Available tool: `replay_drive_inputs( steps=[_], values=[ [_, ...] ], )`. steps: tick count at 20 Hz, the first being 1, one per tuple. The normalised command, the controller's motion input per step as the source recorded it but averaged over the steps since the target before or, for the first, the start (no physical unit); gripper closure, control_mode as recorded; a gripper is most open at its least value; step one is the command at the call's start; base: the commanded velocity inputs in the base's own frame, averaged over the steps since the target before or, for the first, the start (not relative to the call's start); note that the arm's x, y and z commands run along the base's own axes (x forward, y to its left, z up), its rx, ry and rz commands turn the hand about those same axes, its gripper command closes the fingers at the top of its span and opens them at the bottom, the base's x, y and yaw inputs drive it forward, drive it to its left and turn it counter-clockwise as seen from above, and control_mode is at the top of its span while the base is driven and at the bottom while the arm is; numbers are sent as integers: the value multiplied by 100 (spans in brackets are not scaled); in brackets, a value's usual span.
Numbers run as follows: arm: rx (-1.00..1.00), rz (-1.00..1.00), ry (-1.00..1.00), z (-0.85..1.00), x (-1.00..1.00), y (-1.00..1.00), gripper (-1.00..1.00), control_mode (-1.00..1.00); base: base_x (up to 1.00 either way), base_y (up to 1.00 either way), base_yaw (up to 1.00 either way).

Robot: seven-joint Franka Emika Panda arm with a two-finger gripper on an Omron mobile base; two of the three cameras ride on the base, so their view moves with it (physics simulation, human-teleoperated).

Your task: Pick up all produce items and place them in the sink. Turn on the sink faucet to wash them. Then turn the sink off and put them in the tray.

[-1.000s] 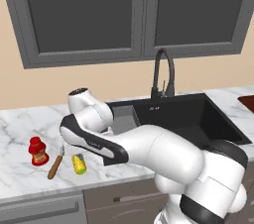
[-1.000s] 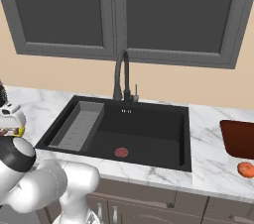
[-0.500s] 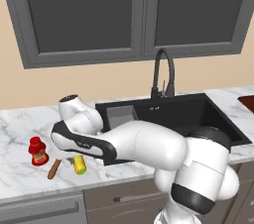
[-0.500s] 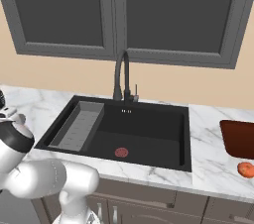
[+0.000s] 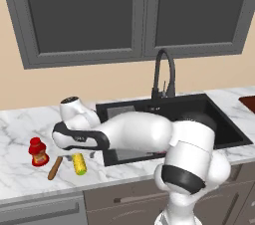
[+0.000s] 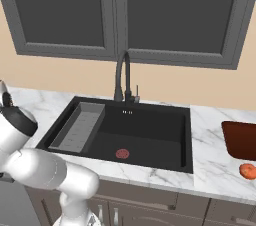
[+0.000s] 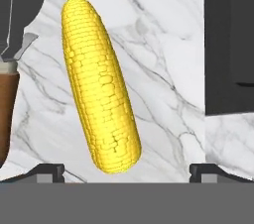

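Corn cob (image 7: pixel 100 84): lies flat on the marble worktop (image 5: pixel 20 169), between the spatula (image 5: pixel 55 167) and the sink edge; free of any grip, so not yet lifted.
Hand (image 7: pixel 126 171): fingertips (image 7: pixel 47 172) set wide apart, one on each side of the cob's near end, holding nothing; judged to be lined up for a pinch across the cob's width.
Arm: bent low over the worktop left of the sink, wrist turned down over the cob.
Spatula: wooden handle just beside the cob; a close neighbour, which may be why the approach comes from above.
Red bottle (image 5: pixel 38 152): upright near the spatula, apart from the cob.
Sink (image 6: pixel 150 135): black basin, nothing in it but the grey rack (image 6: pixel 80 126) and red drain (image 6: pixel 122 153).
Tap (image 6: pixel 123 77): arched over the basin, no water visible.
Orange vegetable (image 6: pixel 247 170): on the worktop right of the sink, just in front of the tray (image 6: pixel 241 139).
Progress: judged at the first pick-up.
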Motion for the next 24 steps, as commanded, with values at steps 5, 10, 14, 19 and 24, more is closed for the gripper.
replay_drive_inputs(
  steps=[5,10,14,19,24],
  values=[
    [-3,-2,4,-40,35,28,-100,-100,0,0,0],
    [-8,0,6,-46,17,14,-100,-100,0,0,0],
    [-4,0,6,-38,13,20,-100,-100,0,0,0],
    [-2,0,4,-26,-2,11,100,-100,0,0,0],
    [1,1,0,6,-20,-28,100,-100,0,0,0]
  ],
)
